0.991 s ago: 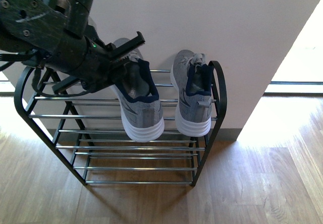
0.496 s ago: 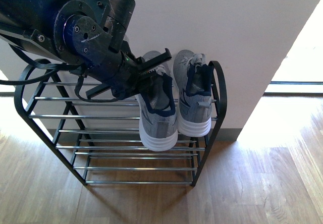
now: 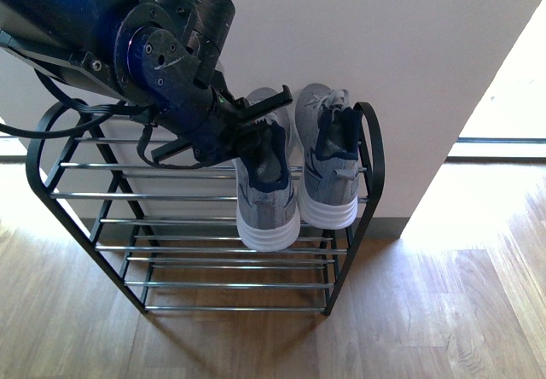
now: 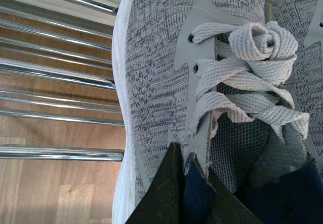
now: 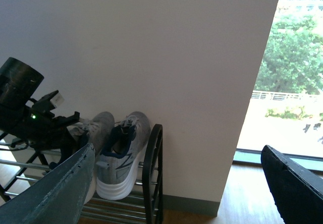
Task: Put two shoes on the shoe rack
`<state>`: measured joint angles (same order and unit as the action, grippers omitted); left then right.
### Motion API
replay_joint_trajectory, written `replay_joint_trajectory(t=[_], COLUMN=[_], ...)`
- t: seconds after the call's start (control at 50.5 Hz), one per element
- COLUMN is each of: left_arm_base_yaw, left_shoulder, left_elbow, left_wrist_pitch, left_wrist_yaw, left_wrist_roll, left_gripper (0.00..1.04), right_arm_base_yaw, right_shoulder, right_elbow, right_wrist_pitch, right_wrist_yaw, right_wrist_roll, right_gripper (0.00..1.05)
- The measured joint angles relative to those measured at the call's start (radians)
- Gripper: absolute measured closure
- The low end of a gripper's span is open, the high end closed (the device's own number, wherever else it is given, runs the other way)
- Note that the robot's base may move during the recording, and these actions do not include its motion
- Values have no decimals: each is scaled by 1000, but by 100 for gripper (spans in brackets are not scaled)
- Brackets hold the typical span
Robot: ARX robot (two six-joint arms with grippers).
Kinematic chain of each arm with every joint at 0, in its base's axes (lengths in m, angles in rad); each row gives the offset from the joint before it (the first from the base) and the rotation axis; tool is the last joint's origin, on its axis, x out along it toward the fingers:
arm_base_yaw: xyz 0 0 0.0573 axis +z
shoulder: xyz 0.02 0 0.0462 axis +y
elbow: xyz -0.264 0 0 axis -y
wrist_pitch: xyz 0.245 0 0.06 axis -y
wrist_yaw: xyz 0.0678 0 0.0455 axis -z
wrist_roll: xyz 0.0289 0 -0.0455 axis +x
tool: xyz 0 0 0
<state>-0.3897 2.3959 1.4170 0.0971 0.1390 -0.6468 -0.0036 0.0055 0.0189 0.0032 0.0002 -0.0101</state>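
Two grey knit sneakers with navy lining and white soles are at the right end of the shoe rack (image 3: 373,166). One sneaker (image 3: 328,183) lies on the top tier, toe to the wall. Just left of it is the other sneaker (image 3: 269,204), heel past the front bar, with my left gripper (image 3: 256,136) shut on its collar. In the left wrist view the dark fingers (image 4: 164,193) pinch the navy lining below the laces (image 4: 242,72). My right gripper (image 5: 177,151) is open and empty, away from the rack, looking at both sneakers (image 5: 123,153).
The rack's chrome bars (image 3: 153,196) run left of the shoes on several tiers. A white wall (image 3: 384,46) stands right behind the rack. Wooden floor (image 3: 426,311) spreads in front and to the right, with a bright window (image 5: 298,72) further right.
My left arm has carried the held sneaker to the right along the top tier, from the middle of the rack to right beside the other sneaker.
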Motion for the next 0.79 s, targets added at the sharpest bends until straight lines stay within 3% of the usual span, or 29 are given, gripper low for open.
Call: replay_joint_trajectory(t=[0.099,0.178,0.396,0.575,0.674,0.793], left_arm_base_yaw=[2,4,13,14,13,18], left_shoulder=[1,2,2,-107,-245,-410], left_elbow=[3,5,10,-11,-43,-97], left_wrist_pitch=[8,11,7,-53,-82,-91], left_wrist_yaw=[-5,-11,-16,48,62,-50], left_wrist_roll=[-7,-16,-49,-114,-135,-73], left_gripper=[101,90,44,8,10,9], right_arm_base_yaw=[0,0,0,0,0,0], right_shoulder=[0,0,0,0,0,0], right_elbow=[0,0,0,0,0,0], right_wrist_pitch=[0,0,0,0,0,0], right_wrist_yaw=[0,0,0,0,0,0], right_wrist_roll=[0,0,0,0,0,0], right_gripper=[9,9,9,9,9,9])
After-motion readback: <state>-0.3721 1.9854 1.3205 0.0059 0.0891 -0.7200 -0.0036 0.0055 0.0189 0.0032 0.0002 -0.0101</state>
